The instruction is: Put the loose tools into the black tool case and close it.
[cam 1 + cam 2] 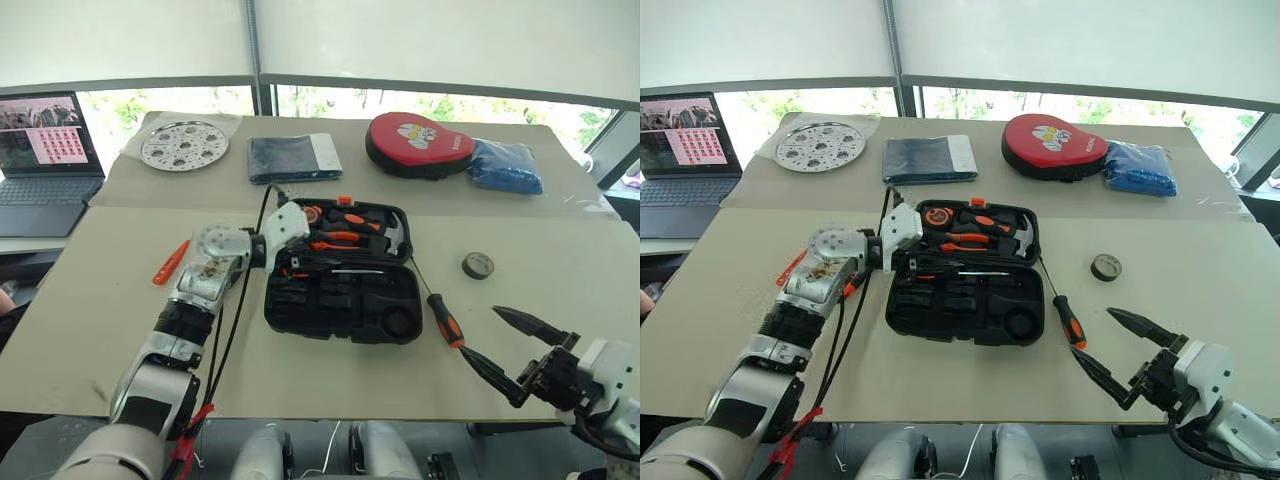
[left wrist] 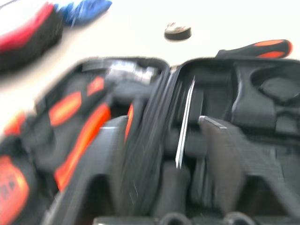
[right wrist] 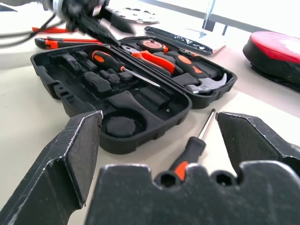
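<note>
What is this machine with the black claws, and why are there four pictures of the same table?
It is a robot with two arms, each ending in a claw called a gripper. Two pictures come from cameras in its head, looking down. The other two come from cameras on its wrists.

On the table lies an open black tool case with one screwdriver already inside. Beside it lie another screwdriver, a small tape roll and an orange utility knife.

The left gripper reaches into the case. The right gripper waits wide open, holding nothing.
</note>
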`<control>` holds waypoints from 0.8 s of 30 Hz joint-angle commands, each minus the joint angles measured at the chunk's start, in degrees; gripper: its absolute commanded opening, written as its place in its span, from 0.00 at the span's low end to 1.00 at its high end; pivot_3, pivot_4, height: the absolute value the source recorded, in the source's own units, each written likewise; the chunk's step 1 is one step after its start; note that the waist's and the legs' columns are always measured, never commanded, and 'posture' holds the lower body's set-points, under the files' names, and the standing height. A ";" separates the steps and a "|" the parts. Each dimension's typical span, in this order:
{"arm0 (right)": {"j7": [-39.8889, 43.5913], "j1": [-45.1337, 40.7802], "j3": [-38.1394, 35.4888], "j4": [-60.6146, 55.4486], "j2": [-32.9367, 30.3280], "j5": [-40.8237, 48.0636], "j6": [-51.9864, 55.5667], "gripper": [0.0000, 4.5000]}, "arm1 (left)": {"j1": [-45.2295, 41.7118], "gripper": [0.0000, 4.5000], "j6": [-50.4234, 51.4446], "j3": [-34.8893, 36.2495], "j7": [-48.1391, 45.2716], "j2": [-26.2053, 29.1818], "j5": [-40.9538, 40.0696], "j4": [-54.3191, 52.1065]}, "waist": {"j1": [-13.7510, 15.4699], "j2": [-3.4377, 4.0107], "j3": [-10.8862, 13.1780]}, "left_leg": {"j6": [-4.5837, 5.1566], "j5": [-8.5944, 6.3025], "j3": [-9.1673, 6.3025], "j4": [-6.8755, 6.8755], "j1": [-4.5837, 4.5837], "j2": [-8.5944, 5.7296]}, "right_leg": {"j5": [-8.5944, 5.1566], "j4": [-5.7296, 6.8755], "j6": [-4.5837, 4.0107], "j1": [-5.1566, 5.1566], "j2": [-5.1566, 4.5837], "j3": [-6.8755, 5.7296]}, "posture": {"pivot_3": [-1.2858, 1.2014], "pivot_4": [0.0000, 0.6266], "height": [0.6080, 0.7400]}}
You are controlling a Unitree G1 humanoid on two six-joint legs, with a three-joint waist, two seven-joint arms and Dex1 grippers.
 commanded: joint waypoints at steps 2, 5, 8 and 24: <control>-1.11 -1.32 0.18 -2.33 -0.58 0.32 0.87 1.00 | -0.98 0.13 -0.48 -1.19 1.13 -1.71 1.24 1.29 | 0.18 0.00 0.00 | 0.04 -0.02 -0.03 0.04 -0.04 -0.02 | 0.01 -0.04 0.02 0.03 -0.01 -0.02 | 0.52 0.24 1.00; -1.40 -1.80 0.29 -2.60 -0.75 0.36 1.35 1.00 | -0.71 0.13 0.04 -3.68 2.38 -1.50 4.86 3.02 | 0.12 0.00 0.00 | 0.06 -0.03 -0.03 0.03 -0.02 -0.03 | 0.01 -0.08 0.02 0.06 0.00 0.00 | 0.52 0.24 1.00; -1.73 -1.93 0.33 -2.99 -0.74 0.33 1.66 1.00 | -0.59 0.13 1.54 -5.01 3.58 -1.63 6.61 3.93 | 0.17 0.12 -0.08 | 0.06 -0.03 -0.05 0.03 0.06 -0.04 | 0.01 -0.10 0.02 0.18 -0.01 -0.02 | 0.52 0.24 1.00; -10.99 4.76 -7.44 -7.83 0.24 0.79 7.90 1.00 | 2.75 0.55 -3.54 10.09 -5.10 2.14 -10.23 -4.88 | -0.26 0.46 -0.36 | 0.02 0.01 -0.03 0.00 0.00 0.07 | 0.04 0.01 0.02 -0.03 0.01 0.17 | 0.52 0.24 1.00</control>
